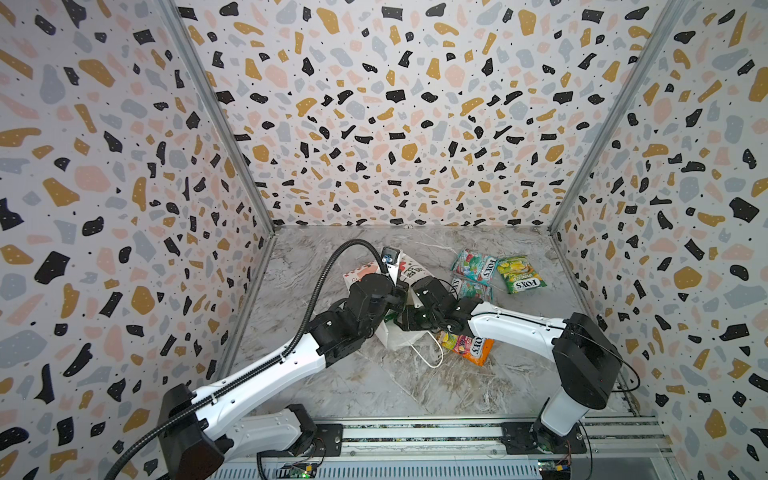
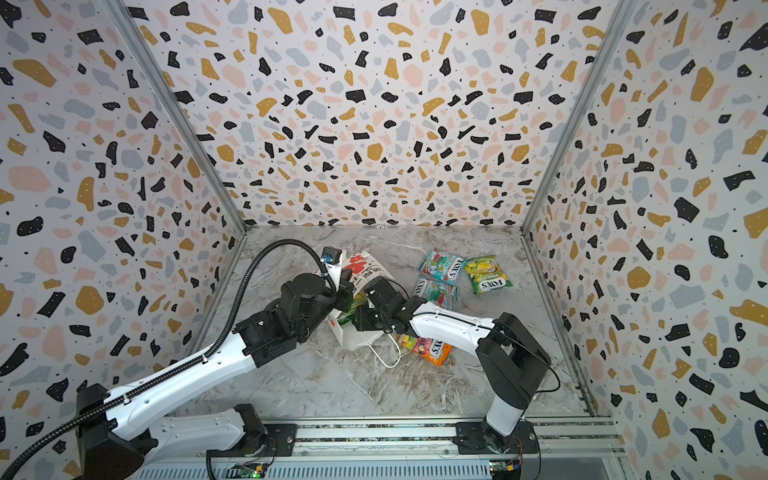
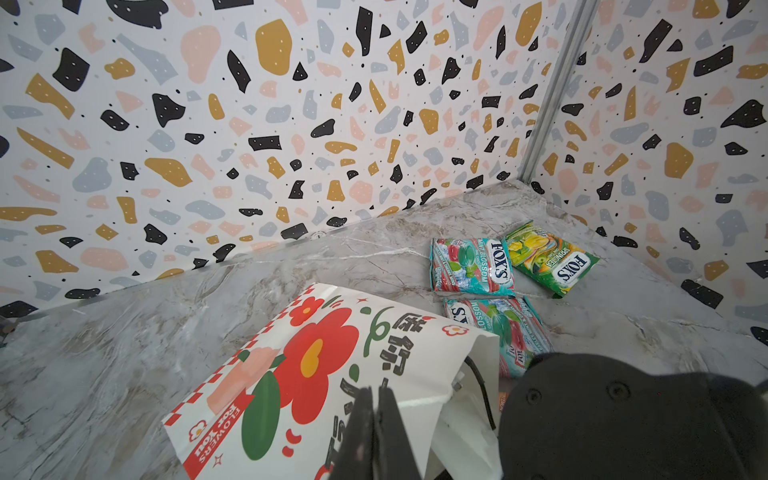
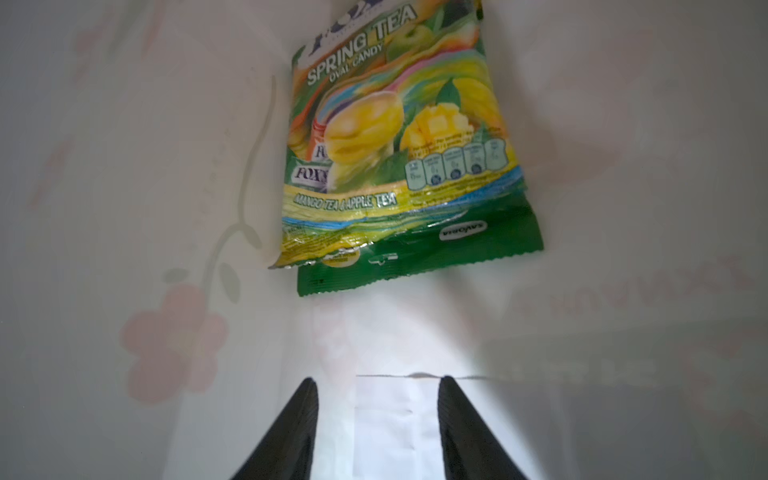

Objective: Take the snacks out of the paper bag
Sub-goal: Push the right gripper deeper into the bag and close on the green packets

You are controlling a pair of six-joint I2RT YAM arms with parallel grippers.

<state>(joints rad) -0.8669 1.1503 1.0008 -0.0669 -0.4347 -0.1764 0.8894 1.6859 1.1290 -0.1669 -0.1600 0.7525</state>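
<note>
**Operator:** Where's the bag, and why is my left arm on it?

**Spotter:** The paper bag [image 1: 409, 266] lies on its side on the table [image 1: 374, 395], with its mouth toward your end. Your left gripper [image 3: 375, 399] has its fingers pressed together on the upper wall, right at the mouth. I judge you're pinching it there to lift the paper so the mouth gapes, and to stop the bag sliding while you reach in.

**Operator:** And my right?

**Spotter:** Your right gripper [image 4: 378, 380] is inside the bag. Its fingers are apart, with only white paper between them. The Spring Tea pouch [image 4: 399, 145] sits just ahead, lying loose on the bag's inner wall, and you aren't touching it. A printed green edge shows under it. I can't tell whether that's a second pouch.

**Operator:** What's out already?

**Spotter:** Four are out. The two teal-and-red pouches [image 1: 473, 264] touch each other, and a yellow-green pouch [image 1: 519, 274] lies just beside them, far right. An orange-pink pouch [image 1: 469, 347] lies near the bag's mouth, partly under your right arm. All of them are off to the side, so I'd say your way in and out is clear.

**Operator:** What should I watch for?

**Spotter:** The film looks glossy, so I'd expect it to slip. Go for the crimped near edge, and hold your left pinch while you pull.
</note>
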